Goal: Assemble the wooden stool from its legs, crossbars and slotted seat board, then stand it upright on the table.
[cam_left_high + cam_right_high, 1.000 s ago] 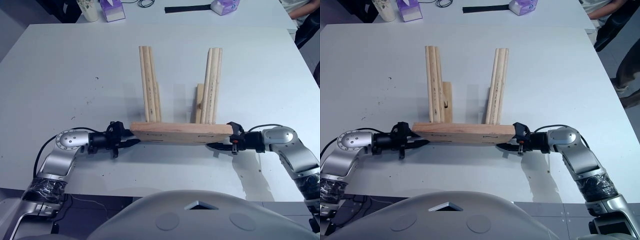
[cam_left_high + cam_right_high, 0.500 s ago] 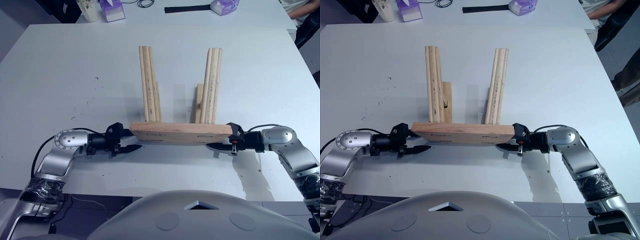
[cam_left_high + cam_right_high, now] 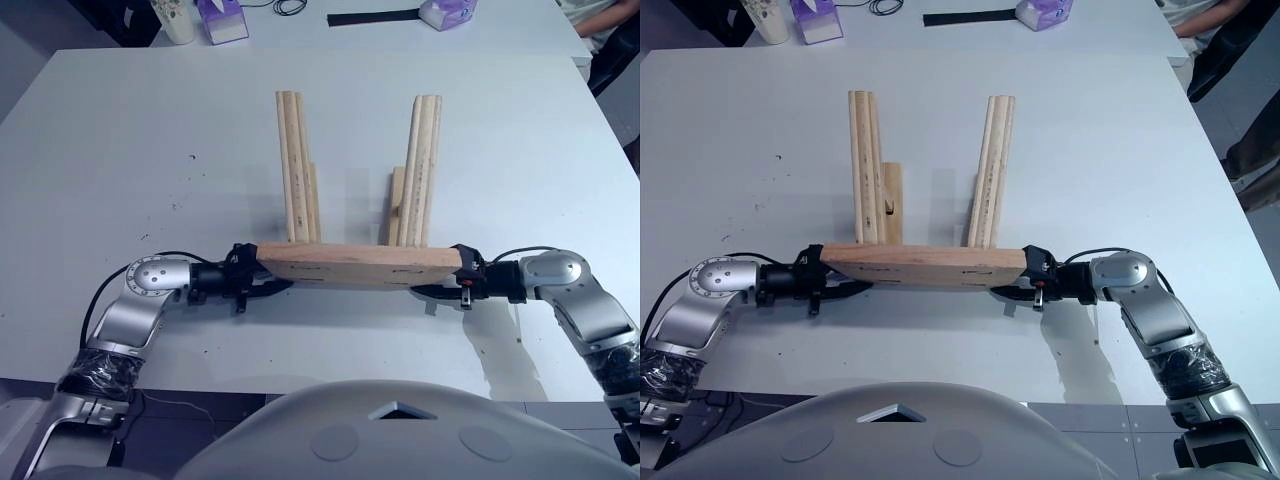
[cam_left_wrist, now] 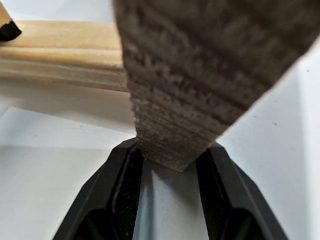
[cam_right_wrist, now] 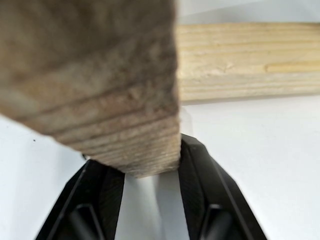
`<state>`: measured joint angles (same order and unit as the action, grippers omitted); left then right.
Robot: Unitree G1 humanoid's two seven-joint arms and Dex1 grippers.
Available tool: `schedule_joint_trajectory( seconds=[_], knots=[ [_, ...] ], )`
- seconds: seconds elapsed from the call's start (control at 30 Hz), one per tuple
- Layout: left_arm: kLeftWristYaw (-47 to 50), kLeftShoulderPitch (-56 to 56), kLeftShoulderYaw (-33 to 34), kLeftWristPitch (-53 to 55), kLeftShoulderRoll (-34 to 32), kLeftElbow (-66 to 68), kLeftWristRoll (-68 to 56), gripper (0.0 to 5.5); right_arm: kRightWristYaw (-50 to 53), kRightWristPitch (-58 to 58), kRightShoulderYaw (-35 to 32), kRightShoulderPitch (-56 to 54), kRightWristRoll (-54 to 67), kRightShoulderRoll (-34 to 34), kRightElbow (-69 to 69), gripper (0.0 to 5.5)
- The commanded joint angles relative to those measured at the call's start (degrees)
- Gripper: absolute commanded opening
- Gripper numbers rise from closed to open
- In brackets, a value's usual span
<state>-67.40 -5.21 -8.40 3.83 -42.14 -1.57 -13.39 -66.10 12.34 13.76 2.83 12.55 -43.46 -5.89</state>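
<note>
While stool (image 3: 297,170) lies on side on table (image 3: 120,130), legs (image 3: 425,160) pointing away, seat board (image 3: 358,266) nearest robot, left gripper (image 3: 252,275) clamps board's left end, right gripper (image 3: 452,275) clamps right end, fingers (image 4: 125,185) pinching wood.

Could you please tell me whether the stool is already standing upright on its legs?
No, the stool lies on its side, with its legs flat on the table and pointing away from the robot.
</note>
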Motion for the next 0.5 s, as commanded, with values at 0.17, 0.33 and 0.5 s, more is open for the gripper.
schedule_joint_trajectory(
  seconds=[0.17, 0.33, 0.5],
  knots=[
    [-0.72, 0.10, 0.51, 1.48, -0.85, -0.87, -1.18, 1.50, 1.97, 3.69, -0.71, 0.20, 0.61, 0.64, -1.46, 1.46],
    [-1.47, -4.52, 6.22, 10.53, -4.81, -12.11, -8.21, 1.50, 3.28, 13.46, -7.06, 4.50, 7.09, -2.64, -14.74, 1.46],
    [-0.69, -15.30, 21.17, 24.78, -10.51, -29.78, -21.84, 1.50, 6.81, 42.09, -25.03, 8.49, 34.32, -8.01, -31.39, 1.46]
  ],
)
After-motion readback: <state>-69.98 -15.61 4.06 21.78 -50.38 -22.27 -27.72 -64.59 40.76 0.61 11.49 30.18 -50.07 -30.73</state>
